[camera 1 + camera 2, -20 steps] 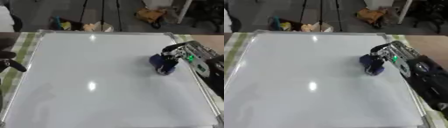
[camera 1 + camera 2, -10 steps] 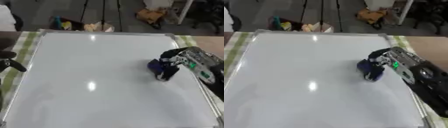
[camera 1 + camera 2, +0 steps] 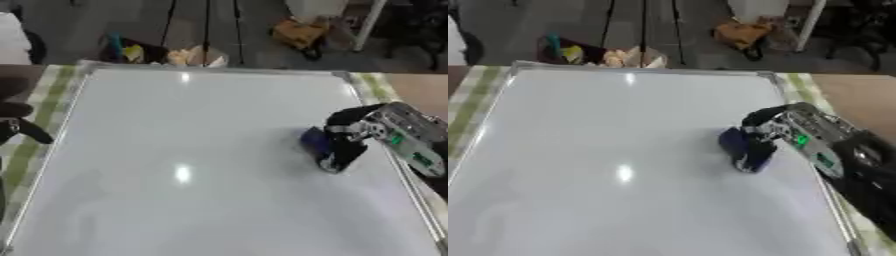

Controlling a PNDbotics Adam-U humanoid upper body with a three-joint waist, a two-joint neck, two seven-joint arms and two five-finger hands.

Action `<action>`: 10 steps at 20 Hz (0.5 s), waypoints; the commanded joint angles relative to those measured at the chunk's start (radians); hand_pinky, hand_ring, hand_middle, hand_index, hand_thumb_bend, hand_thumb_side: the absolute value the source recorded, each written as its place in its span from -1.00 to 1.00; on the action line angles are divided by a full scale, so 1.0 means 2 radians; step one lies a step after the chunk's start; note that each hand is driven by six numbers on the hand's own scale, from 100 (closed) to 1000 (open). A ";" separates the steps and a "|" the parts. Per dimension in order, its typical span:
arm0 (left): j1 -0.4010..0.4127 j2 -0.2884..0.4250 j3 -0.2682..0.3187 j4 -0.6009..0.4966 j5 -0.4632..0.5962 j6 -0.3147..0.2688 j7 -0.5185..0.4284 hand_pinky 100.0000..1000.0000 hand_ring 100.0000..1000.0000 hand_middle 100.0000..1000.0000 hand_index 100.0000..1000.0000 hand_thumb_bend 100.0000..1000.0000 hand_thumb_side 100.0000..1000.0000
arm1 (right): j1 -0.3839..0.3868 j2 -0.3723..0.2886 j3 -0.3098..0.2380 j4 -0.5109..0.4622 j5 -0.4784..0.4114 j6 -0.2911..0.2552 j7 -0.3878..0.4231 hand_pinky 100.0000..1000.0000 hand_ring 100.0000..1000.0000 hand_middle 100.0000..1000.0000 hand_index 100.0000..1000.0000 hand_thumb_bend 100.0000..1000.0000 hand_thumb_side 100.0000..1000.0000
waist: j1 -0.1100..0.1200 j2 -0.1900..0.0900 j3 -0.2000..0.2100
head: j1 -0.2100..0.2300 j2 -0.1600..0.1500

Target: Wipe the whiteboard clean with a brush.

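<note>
Right hand (image 3: pixel 350 135) slid the brush (image 3: pixel 315 140) down the whiteboard (image 3: pixel 192 150).

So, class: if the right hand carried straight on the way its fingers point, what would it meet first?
The right hand points down-left, curled round the blue brush; beyond that, probably only bare whiteboard.

A green-and-white striped cloth (image 3: pixel 54 95) lay under the board, showing along the left and upper right edges. Beyond it, at the top, stood thin black tripod legs (image 3: pixel 206 25), a brown cardboard box (image 3: pixel 298 33) and a white post (image 3: pixel 370 25).
</note>
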 commanded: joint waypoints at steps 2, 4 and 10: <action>-0.005 0.003 -0.003 -0.009 0.001 -0.001 -0.001 -0.29 0.62 0.39 0.18 -1.00 0.82 | -0.001 -0.007 0.011 0.014 0.015 0.006 0.003 0.27 0.24 -0.48 -0.61 -1.00 0.14 | 0.003 -0.007 -0.001 | -0.003 -0.006; -0.005 0.004 -0.003 -0.009 0.001 -0.001 -0.001 -0.29 0.63 0.39 0.18 -1.00 0.82 | -0.007 -0.003 0.009 0.031 0.031 0.005 0.003 0.28 0.25 -0.48 -0.60 -1.00 0.15 | 0.003 -0.007 -0.002 | -0.003 -0.006; -0.003 0.004 -0.002 -0.009 0.000 -0.001 0.000 -0.29 0.63 0.39 0.18 -1.00 0.82 | -0.026 0.011 -0.011 0.096 0.074 0.002 0.003 0.30 0.27 -0.47 -0.59 -1.00 0.17 | 0.004 -0.008 -0.005 | 0.000 -0.005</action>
